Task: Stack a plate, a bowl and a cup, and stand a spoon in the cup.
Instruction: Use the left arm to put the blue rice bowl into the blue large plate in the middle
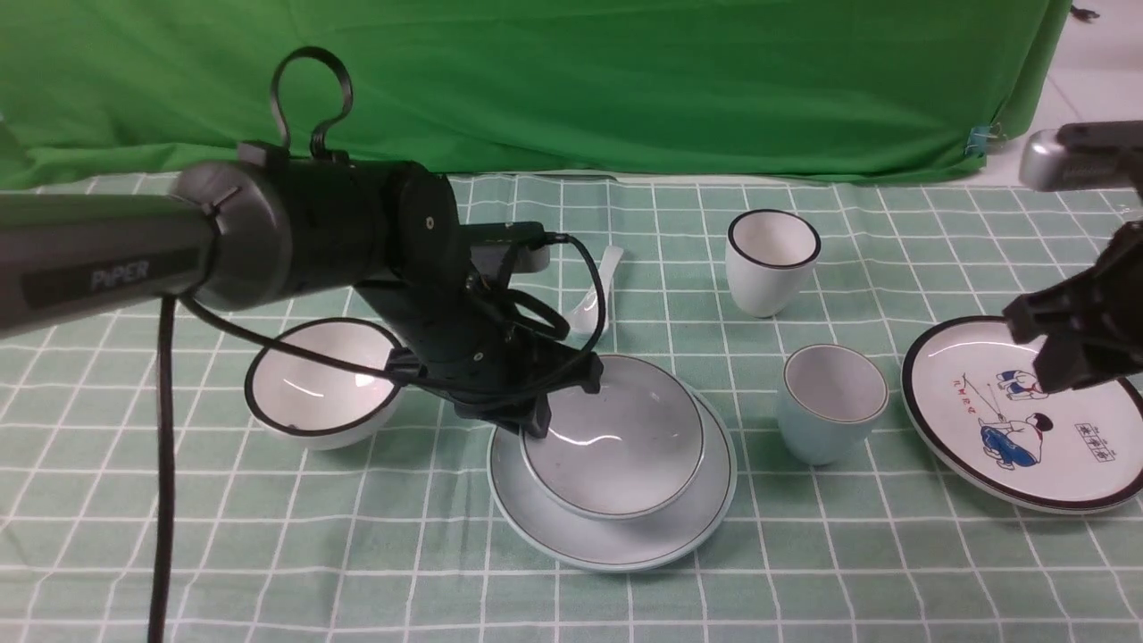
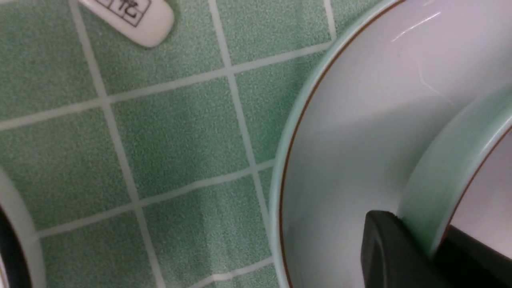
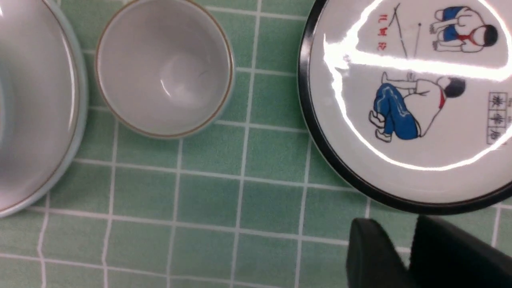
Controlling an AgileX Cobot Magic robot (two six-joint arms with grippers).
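The pale blue-green bowl (image 1: 616,442) sits in the pale blue-green plate (image 1: 625,545) at the table's middle. My left gripper (image 1: 552,406) is shut on the bowl's near-left rim; in the left wrist view (image 2: 434,248) one finger is outside the bowl wall (image 2: 440,172) and one inside, over the plate (image 2: 352,120). The pale blue-green cup (image 1: 832,402) stands upright to the right of the plate, empty, and also shows in the right wrist view (image 3: 164,68). A pale spoon (image 1: 596,293) lies behind the plate. My right gripper (image 1: 1049,371) is partly open and empty above the cartoon plate's left edge.
A white black-rimmed bowl (image 1: 321,388) stands left of the plate, close to my left arm. A white black-rimmed cup (image 1: 772,261) stands at the back. The cartoon plate (image 1: 1018,464) lies at the right (image 3: 400,168). A spoon handle with dark marks (image 2: 134,16) lies near the plate.
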